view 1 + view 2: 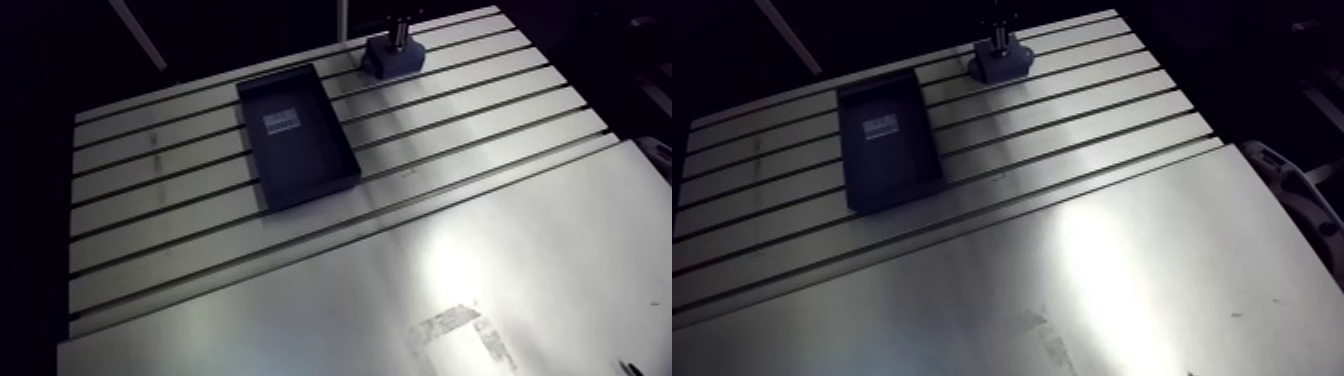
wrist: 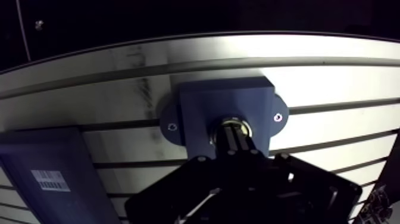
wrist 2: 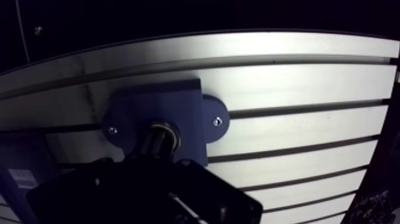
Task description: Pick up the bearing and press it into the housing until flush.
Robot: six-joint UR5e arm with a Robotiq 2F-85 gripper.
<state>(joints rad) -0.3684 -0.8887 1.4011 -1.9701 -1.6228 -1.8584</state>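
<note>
Resting over the bore | my claw point(image 2: 236, 136) pressed together, tips on shiny metal bearing point(image 2: 221, 127) ring in square matte-blue housing point(image 2: 205, 104) | ring mostly hidden beneath me; flushness unreadable.

Slotted table point(image 1: 150, 200): bare aluminium, satin, faintly streaked. Nearer metal sheet point(image 1: 520, 250): smooth, glossy glare, one scuffed patch. Tray point(image 1: 305, 165): dark blue plastic, matt, with white paper label point(image 1: 282, 122). Housing point(image 2: 202, 107): same matt blue plastic, shiny metal screws point(image 2: 277, 117). Bearing point(image 2: 236, 124): polished metal ring.
</note>
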